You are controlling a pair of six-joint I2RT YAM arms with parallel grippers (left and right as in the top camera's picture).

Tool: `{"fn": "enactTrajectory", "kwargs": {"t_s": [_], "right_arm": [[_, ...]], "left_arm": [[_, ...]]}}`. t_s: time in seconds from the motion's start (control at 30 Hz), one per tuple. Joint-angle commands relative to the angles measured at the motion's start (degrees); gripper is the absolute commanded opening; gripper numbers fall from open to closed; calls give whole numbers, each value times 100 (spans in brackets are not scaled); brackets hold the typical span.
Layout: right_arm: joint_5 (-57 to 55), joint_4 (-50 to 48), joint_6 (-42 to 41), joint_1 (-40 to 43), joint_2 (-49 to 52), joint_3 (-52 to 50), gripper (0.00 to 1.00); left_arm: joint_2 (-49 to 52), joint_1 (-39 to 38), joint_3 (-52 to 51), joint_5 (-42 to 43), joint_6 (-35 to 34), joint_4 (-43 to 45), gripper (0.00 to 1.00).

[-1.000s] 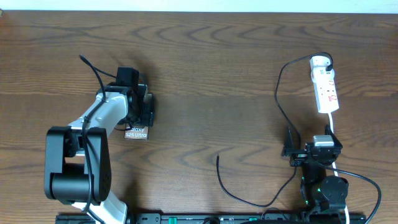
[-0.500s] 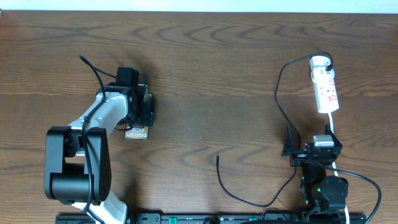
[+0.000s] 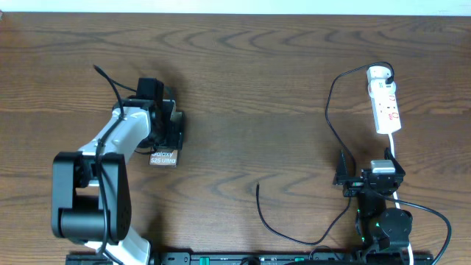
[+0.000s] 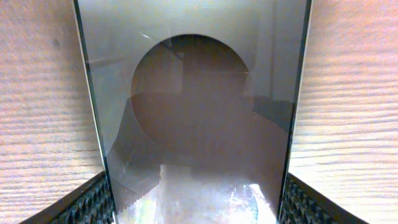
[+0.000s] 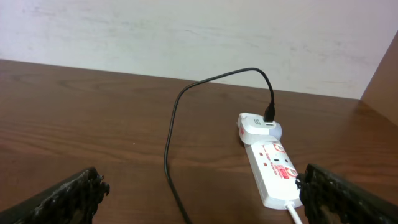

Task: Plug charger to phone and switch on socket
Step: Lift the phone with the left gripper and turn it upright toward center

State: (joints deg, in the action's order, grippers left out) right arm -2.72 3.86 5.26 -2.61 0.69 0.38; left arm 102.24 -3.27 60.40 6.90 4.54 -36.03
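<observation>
The phone point(image 3: 163, 157) lies flat at the table's left, its white lettering showing below my left gripper point(image 3: 166, 126). In the left wrist view the phone point(image 4: 193, 112) fills the space between the fingers point(image 4: 93, 202), whose pads press both long edges; the left gripper point(image 4: 196, 202) is shut on it. The white socket point(image 3: 385, 103) lies at the far right with the charger point(image 3: 328, 118) plugged into its top end. The black cable loops down to a free tip point(image 3: 257, 187) at the table's middle. My right gripper point(image 3: 370, 178) stands open below the socket point(image 5: 273, 168), holding nothing.
The socket's white cord point(image 3: 395, 158) runs down past the right arm's base point(image 3: 383, 224). The left arm's black base point(image 3: 88, 199) stands at the front left. A pale wall point(image 5: 199, 37) rises behind the table's far edge.
The left gripper and the phone have shifted slightly to the right and toward the front. The right arm, the socket and the cable have not moved.
</observation>
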Motion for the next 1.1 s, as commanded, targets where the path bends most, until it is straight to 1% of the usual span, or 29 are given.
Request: {"fn": "enactTrajectory", "kwargs": {"t_s": [0.0, 0.03, 0.13, 0.17, 0.23, 0.27, 0.37, 0.47, 0.57, 0.6, 0.67, 0.7, 0.73, 0.83, 0.87, 1.07], "right_arm": [[7, 24, 59, -48, -26, -7, 99], [7, 24, 59, -48, -26, -7, 99], [7, 24, 59, -48, -26, -7, 99], [7, 24, 59, -48, -26, -7, 99], [7, 24, 59, -48, -26, -7, 99], [7, 24, 59, -48, -26, -7, 99], [7, 24, 59, -48, -26, -7, 99], [7, 24, 59, -48, -26, -7, 99], [7, 24, 59, -48, -26, -7, 99], [7, 24, 59, -48, -26, -7, 99], [7, 24, 59, -48, -26, -7, 99], [7, 24, 59, -48, -26, -7, 99], [7, 24, 59, -48, -26, -7, 99], [7, 24, 59, -48, -26, -7, 99], [7, 24, 59, -48, -26, -7, 99], [7, 24, 59, -48, -26, -7, 99]], "left_arm": [[-586, 2, 369, 588, -313, -11, 7], [-682, 2, 391, 702, -369, -11, 7], [-1021, 2, 424, 813, -831, -9, 7], [-1246, 2, 424, 811, -1228, -15, 7], [-1445, 2, 424, 811, -1729, -17, 7], [-1613, 2, 424, 813, -2144, -24, 7], [-1823, 2, 424, 813, -2625, -101, 7], [-2002, 2, 424, 837, -3488, -372, 7], [-2094, 2, 424, 1434, -4000, -573, 7], [-2105, 2, 424, 1980, -4214, -612, 7], [-2103, 2, 424, 2553, -4450, -616, 7], [-2103, 2, 424, 2916, -4719, -616, 7], [-2103, 2, 424, 3091, -4918, -619, 7], [-2103, 2, 424, 3598, -5794, -710, 7], [-2103, 2, 424, 3827, -6192, -748, 7], [-2103, 2, 424, 4795, -7777, -748, 7]]}}
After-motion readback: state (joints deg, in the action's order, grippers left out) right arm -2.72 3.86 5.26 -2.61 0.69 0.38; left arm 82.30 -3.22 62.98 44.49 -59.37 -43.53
